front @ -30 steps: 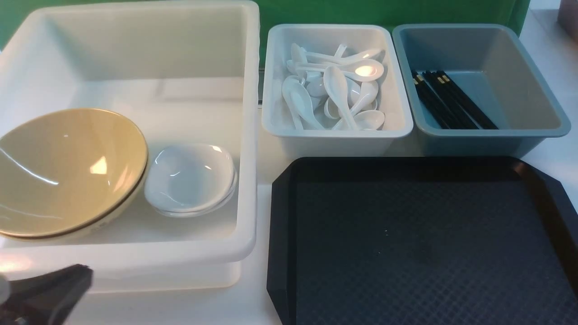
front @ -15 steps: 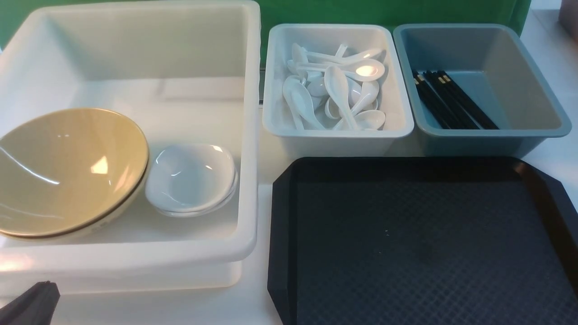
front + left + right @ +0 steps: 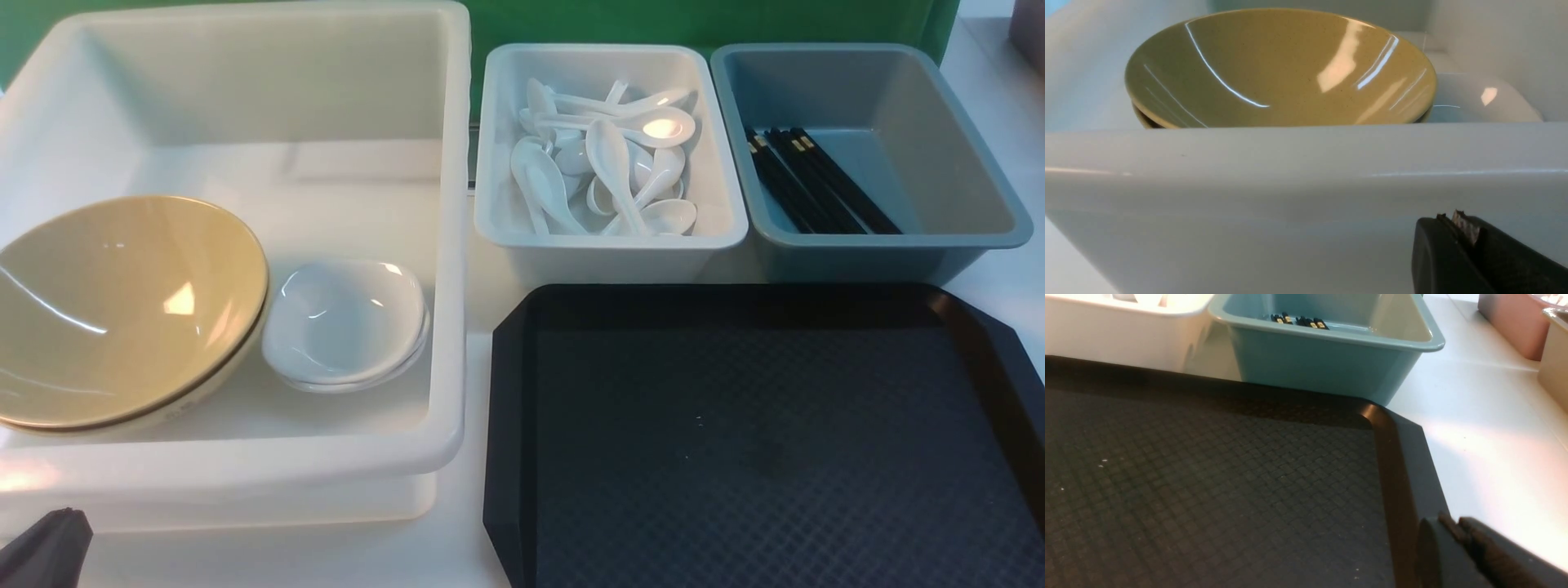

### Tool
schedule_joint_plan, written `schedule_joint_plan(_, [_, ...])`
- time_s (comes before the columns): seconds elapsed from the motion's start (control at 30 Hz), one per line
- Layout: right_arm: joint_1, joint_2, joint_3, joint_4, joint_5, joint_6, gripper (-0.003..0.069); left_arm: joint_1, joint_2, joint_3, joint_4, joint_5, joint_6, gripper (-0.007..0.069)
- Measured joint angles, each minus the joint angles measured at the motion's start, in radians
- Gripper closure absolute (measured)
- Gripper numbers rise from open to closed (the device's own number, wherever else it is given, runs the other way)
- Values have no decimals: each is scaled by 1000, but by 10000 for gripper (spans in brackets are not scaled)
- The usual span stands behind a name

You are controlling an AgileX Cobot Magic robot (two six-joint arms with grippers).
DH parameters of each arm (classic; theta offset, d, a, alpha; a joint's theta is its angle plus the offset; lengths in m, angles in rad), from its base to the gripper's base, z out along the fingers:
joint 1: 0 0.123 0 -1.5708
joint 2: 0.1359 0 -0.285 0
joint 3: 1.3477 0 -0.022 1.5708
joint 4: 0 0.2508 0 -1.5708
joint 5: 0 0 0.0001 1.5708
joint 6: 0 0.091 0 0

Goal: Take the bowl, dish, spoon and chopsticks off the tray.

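The black tray (image 3: 759, 441) lies at the front right with nothing on it; it also shows in the right wrist view (image 3: 1208, 490). The tan-yellow bowl (image 3: 122, 310) leans in the big white tub (image 3: 445, 245), stacked on a second one, and shows in the left wrist view (image 3: 1278, 69). White dishes (image 3: 343, 322) sit beside it. Spoons (image 3: 608, 163) fill the small white tub. Black chopsticks (image 3: 816, 184) lie in the grey-blue tub. My left gripper (image 3: 45, 543) is shut and empty, low in front of the big tub (image 3: 1447, 218). My right gripper (image 3: 1449, 522) is slightly open and empty over the tray's right rim.
The small white tub (image 3: 608, 245) and the grey-blue tub (image 3: 865, 245) stand behind the tray. In the right wrist view a pink container (image 3: 1511, 322) and a beige one (image 3: 1553, 355) stand to the far right on the white table.
My left gripper has drawn back and down towards the lower left corner of the front view. Nothing else has moved.
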Motion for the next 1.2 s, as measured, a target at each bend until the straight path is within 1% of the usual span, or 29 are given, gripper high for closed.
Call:
schedule_joint_plan(0.63, [0,0,0,1,0,0,561,0,0,0,-1,0,0,636])
schedule_joint_plan(1.2, [0,0,0,1,0,0,561,0,0,0,-1,0,0,636])
